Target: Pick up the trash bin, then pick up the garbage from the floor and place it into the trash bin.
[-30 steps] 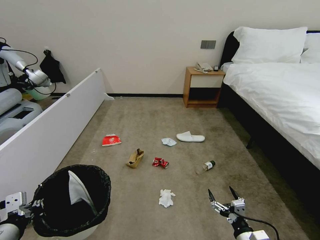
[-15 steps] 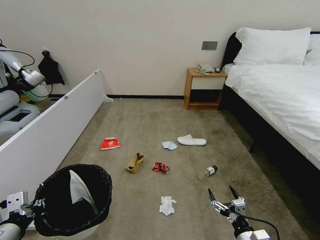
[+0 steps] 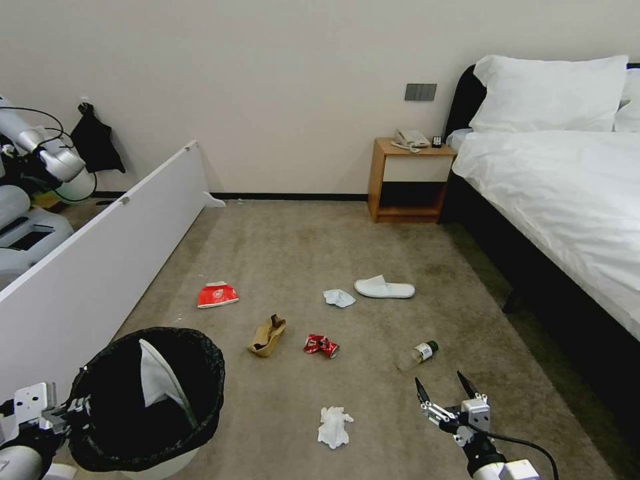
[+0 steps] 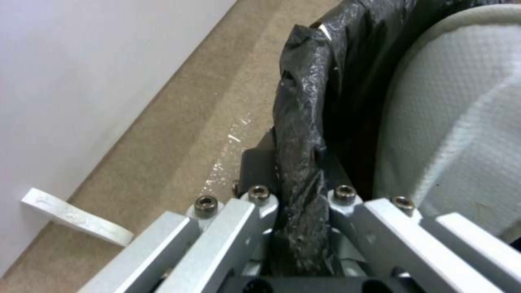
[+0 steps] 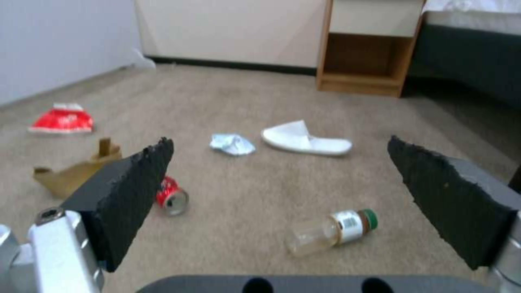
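The trash bin (image 3: 212, 373), black bag over its rim, hangs low at my left with a white slipper (image 3: 159, 381) inside. My left gripper (image 3: 70, 408) is shut on the bagged rim (image 4: 301, 122). The right gripper (image 3: 440, 381) is open above the carpet, just short of the bottle (image 3: 420, 352). On the floor (image 3: 280, 253) lies the garbage: red-white packet (image 3: 217, 295), brown paper bag (image 3: 267, 335), red can (image 3: 321, 345), pale-blue tissue (image 3: 339, 298), white tissue (image 3: 335, 427) and a slipper (image 3: 384, 288). The right wrist view shows the bottle (image 5: 331, 230) and can (image 5: 171, 197) between the fingers (image 5: 130, 191).
A long white board (image 3: 100, 260) stands along the left, with another robot's arm (image 3: 47, 157) behind it. The bed (image 3: 567, 193) fills the right side. A wooden nightstand (image 3: 408, 180) stands at the far wall. Open carpet lies around the litter.
The whole picture has shifted a little, so the camera has moved. The litter keeps its places. Both grippers hold the same poses, and the bin stays in the left one.
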Motion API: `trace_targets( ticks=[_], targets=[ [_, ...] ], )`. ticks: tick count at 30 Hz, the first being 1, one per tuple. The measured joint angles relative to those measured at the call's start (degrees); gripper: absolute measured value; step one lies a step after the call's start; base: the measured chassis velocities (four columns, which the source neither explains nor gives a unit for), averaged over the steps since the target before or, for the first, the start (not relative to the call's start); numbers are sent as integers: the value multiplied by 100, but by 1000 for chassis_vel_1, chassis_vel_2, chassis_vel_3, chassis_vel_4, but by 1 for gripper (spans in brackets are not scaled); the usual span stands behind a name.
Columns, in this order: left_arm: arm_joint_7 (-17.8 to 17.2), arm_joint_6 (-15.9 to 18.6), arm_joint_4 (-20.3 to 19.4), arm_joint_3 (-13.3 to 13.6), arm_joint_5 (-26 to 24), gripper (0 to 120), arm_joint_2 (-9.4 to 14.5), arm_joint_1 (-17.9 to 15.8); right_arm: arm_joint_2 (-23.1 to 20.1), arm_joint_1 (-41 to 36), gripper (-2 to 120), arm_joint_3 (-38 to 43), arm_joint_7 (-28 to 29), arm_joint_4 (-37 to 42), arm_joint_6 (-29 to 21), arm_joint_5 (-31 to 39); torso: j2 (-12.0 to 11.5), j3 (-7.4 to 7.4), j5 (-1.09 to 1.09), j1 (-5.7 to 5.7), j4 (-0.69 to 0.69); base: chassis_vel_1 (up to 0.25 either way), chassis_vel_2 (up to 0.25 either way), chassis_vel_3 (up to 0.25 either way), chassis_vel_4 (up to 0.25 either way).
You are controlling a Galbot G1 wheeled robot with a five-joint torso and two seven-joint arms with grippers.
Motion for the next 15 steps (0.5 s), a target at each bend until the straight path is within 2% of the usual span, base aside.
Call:
trace_targets(
  ticks=[7,13,14,15],
  targets=[
    [-13,0,-36,0,15,4,-36,23,-130,192,100,-276,10,-221,-158,-33,0,0,0,0,0,0,0,0,0],
    [-28,0,-134,-10,52,4,-123,41,-306,503,100,-708,-92,-390,-698,-10,0,0,0,0,-1,0,0,0,0],
    [-30,0,-167,-7,89,4,-157,60,-338,639,100,-902,-112,-432,-997,-17,0,0,-1,0,0,0,0,0,0],
    [-30,0,-167,-7,89,4,-157,60,-338,639,100,-902,-112,-432,-997,-17,0,0,-1,0,0,0,0,0,0]
  ],
)
